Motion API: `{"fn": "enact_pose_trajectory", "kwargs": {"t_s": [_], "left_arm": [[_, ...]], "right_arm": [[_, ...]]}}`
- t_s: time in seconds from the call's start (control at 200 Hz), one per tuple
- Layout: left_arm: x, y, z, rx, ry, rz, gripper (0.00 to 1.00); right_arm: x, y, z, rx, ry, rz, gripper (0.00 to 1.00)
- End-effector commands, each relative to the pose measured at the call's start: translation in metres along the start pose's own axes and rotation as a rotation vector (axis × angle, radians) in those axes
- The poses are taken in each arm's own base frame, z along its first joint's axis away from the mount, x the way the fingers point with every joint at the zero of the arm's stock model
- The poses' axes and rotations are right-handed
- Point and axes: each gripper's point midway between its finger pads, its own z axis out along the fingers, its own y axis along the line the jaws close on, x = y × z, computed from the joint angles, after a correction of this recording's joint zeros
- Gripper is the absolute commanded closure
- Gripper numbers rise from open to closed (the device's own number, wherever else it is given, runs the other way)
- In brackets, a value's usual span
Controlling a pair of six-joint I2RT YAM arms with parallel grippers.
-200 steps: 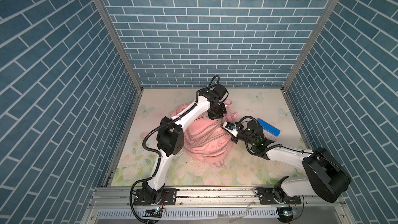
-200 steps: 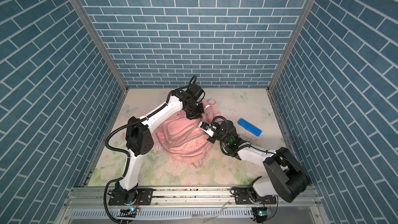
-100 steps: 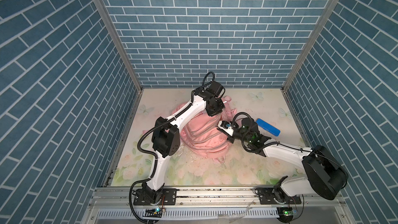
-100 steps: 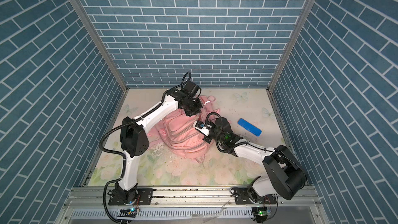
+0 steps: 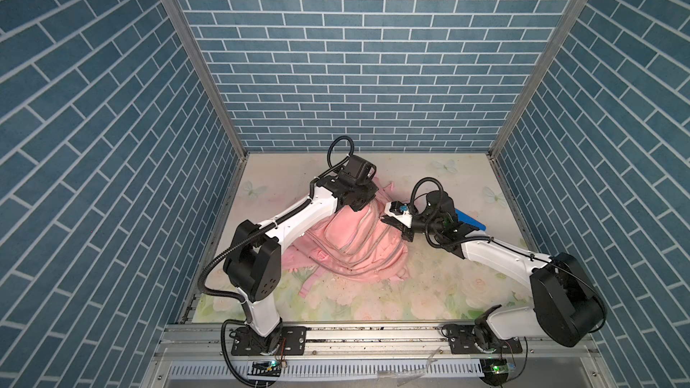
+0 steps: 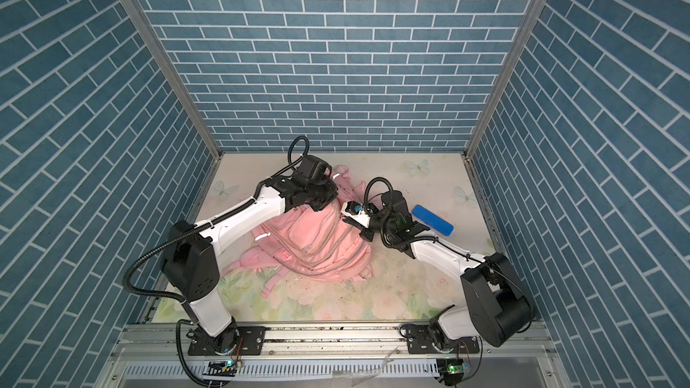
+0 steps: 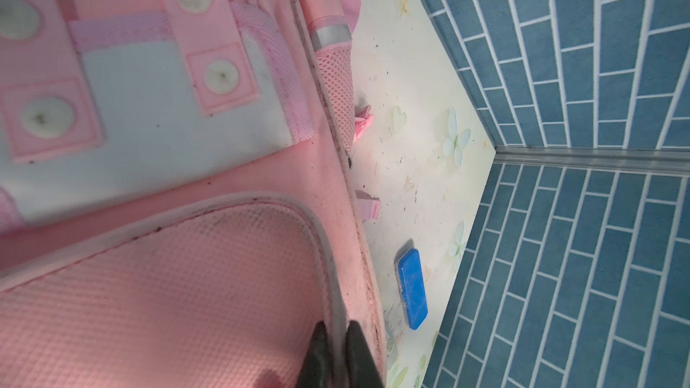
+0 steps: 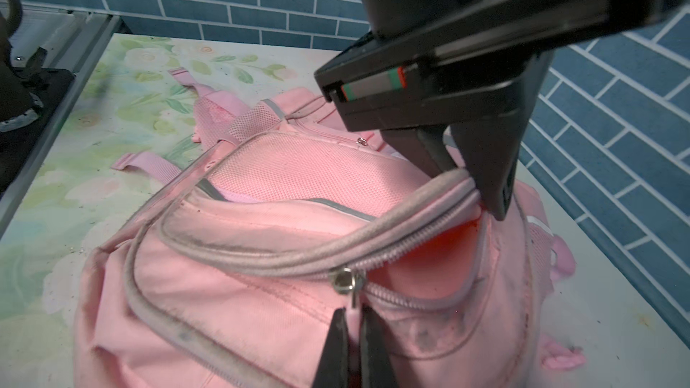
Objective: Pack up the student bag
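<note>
Pink student bag (image 5: pixel 354 240) lying mid-counter (image 5: pixel 429 293), its 12 o'clock end hidden beneath the left arm. On that arm, the left gripper (image 7: pixel 338 352) has its jaws pinching the bag's grey zip edge. The right gripper (image 8: pixel 353 334) has its jaws pinching the zip pull (image 8: pixel 345 281). The open pocket's inside is unreadable. A blue case (image 5: pixel 471 221) lies at the bag's 3 o'clock, partly covered by the right arm in a top view.

Left hand (image 7: pixel 338 334) pinched closed, reaching far forward; right hand (image 8: pixel 353 321) pinched closed.

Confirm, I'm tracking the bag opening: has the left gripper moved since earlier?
Yes: the left gripper shifted left in a top view, away from the blue case.
</note>
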Motion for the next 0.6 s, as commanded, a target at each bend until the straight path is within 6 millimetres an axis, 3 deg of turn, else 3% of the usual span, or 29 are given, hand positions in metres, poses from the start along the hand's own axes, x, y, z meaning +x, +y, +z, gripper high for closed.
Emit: {"fn": "enact_pose_trajectory", "kwargs": {"t_s": [0.0, 0.165, 0.385, 0.525, 0.595], "left_arm": [[-0.027, -0.076, -0.008, 0.237, -0.072, -0.011, 1.0], [-0.05, -0.086, 0.005, 0.283, -0.095, -0.065, 1.0], [-0.067, -0.097, 0.016, 0.284, -0.132, -0.079, 1.0], [-0.074, -0.105, 0.021, 0.305, -0.142, -0.094, 1.0], [-0.073, -0.112, 0.022, 0.315, -0.13, -0.048, 1.0]], "right_arm": [[-0.001, 0.003, -0.002, -0.034, 0.006, -0.058, 1.0], [0.009, 0.029, 0.003, -0.043, 0.008, -0.032, 1.0], [0.011, 0.07, 0.029, -0.096, 0.015, -0.026, 1.0], [0.01, 0.078, 0.04, -0.103, 0.0, 0.0, 1.0], [0.007, 0.069, 0.039, -0.051, -0.012, 0.034, 1.0]]}}
